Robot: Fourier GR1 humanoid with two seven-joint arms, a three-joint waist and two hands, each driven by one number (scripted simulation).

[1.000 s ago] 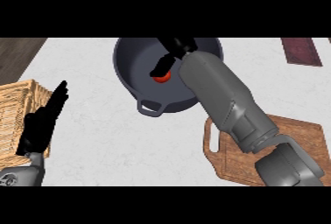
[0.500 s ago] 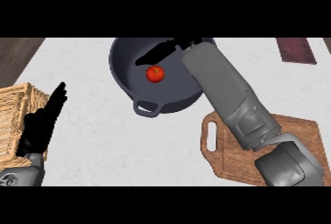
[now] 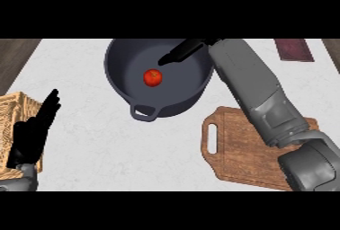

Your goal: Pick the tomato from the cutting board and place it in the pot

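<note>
The right hand [image 3: 181,51] is positioned over the far right portion of the pot [image 3: 126,92], with its fingers extended straight and pointing left; it grasps nothing and is apart from the tomato [image 3: 153,77]. The tomato lies on the pot floor, near the centre. The pot is dark grey, with one loop handle facing the near edge of the white counter [image 3: 133,148]. The wooden cutting board [image 3: 232,148] lies to the near right of the pot, partly covered by the right forearm. The left hand [image 3: 33,134] rests at the left edge, fingers straight and released, beside a wicker basket [image 3: 10,112]. A dark red rectangular object [image 3: 293,49] lies at far right.
</note>
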